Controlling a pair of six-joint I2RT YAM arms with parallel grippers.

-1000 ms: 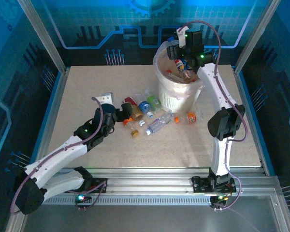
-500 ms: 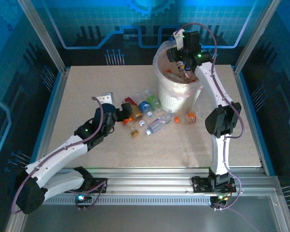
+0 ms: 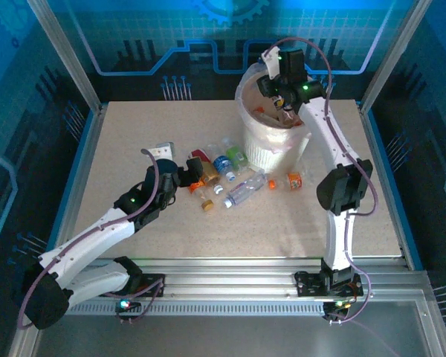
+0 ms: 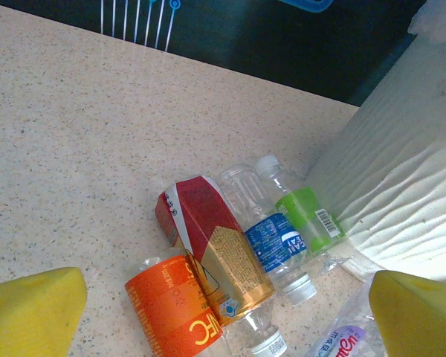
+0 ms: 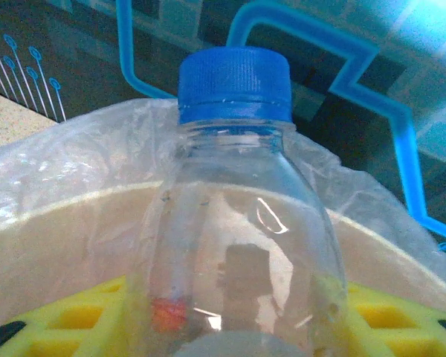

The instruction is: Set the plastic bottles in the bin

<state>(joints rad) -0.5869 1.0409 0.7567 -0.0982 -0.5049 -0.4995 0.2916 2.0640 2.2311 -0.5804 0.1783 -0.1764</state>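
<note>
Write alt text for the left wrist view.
Several plastic bottles lie clustered on the speckled table, labels orange, red-and-gold, blue and green, the green one closest to the ribbed white bin at right. Yellow fingertips of the open left claw show in the bottom corners.

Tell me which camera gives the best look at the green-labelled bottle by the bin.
The left wrist view: the green-labelled bottle lies close up, white cap and barcode plain, beside the bin. The top external view gives the bottle as a small green patch near the bin's base.
</note>
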